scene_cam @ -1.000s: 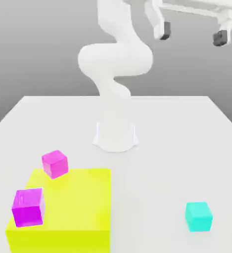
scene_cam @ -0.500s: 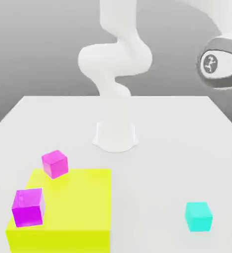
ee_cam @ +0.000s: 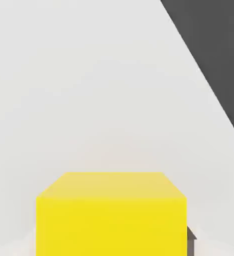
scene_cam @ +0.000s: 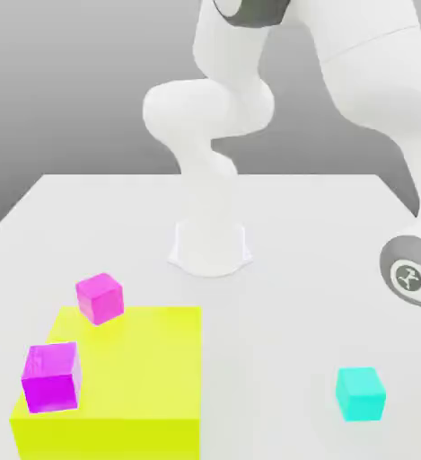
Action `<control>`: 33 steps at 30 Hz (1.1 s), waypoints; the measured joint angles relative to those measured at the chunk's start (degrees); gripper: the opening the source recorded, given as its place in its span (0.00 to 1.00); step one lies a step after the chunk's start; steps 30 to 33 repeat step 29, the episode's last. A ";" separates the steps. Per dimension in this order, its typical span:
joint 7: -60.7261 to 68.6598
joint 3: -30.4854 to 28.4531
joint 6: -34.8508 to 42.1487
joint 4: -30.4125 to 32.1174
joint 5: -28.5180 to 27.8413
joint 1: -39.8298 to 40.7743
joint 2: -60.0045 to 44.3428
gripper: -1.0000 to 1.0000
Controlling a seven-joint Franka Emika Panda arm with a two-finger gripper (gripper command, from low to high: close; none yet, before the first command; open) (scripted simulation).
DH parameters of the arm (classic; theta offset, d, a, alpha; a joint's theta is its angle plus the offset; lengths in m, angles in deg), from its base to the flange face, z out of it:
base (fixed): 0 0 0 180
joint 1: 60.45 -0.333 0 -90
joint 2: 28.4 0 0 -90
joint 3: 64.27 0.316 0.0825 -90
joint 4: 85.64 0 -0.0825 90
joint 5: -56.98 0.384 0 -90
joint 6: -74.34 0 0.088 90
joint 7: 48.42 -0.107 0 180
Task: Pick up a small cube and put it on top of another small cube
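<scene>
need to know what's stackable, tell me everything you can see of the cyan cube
The cyan cube is small, plain and matte-looking, an even turquoise with a lighter top face and no markings. It sits flat and upright on the white table, turned slightly so two side faces show. It stands alone toward the exterior view's lower right, well apart from the big yellow block and the two magenta cubes. Nothing touches it but the table, and nothing rests on it.

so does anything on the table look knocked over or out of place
Nothing stands out. The magenta cube and the purple cube sit flat on top of the big yellow block, and the cyan cube rests squarely on the table.
</scene>
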 joint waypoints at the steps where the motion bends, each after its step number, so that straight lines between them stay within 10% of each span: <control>1: 0.26 0.22 0.60 0.19 0.40 0.13 0.78 0.00; 5: 1.95 2.17 5.96 1.88 3.47 2.13 7.95 0.00; 23: -27.45 -22.36 17.10 11.96 16.35 30.13 30.46 0.00; 24: -28.89 -22.90 15.25 12.61 17.12 31.03 29.25 1.00; 33: -28.89 -22.90 15.25 12.61 17.12 31.04 29.25 1.00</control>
